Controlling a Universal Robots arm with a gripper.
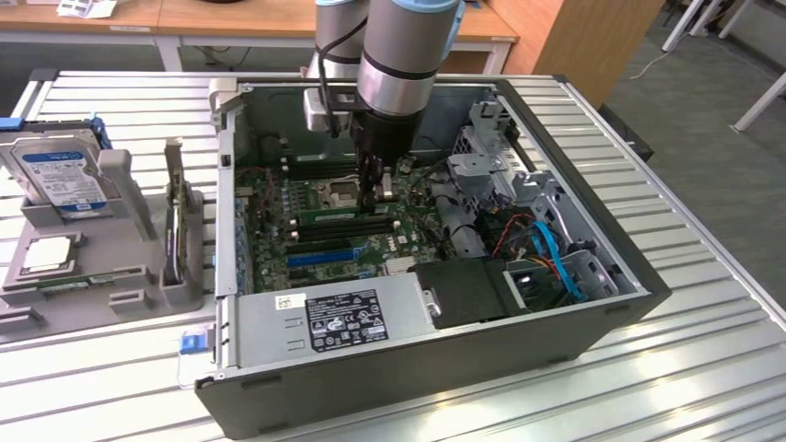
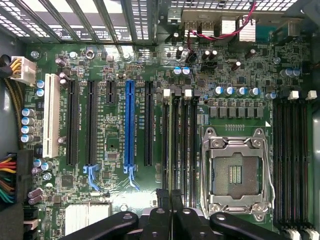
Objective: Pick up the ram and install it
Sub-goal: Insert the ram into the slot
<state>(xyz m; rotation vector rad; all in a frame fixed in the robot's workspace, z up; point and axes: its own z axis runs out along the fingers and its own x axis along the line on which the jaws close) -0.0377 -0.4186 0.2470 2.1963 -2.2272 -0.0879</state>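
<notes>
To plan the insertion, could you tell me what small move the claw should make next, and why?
Probably a straight descent: the shut claw hangs in line with the black memory slots beside the empty processor socket, above the motherboard.

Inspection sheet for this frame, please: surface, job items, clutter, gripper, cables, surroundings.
Surface: ribbed metal table carrying an open grey computer case.
Job's things: thin green ram stick lies along the black memory slots; seating unclear.
Clutter: grey parts holder with a blue-labelled hard drive and a square silver processor chip.
Gripper: black gripper shut, fingertips over the memory slots, beside the empty processor socket.
Cables: blue cables inside the case.
Surroundings: wooden desks, grey floor.
</notes>
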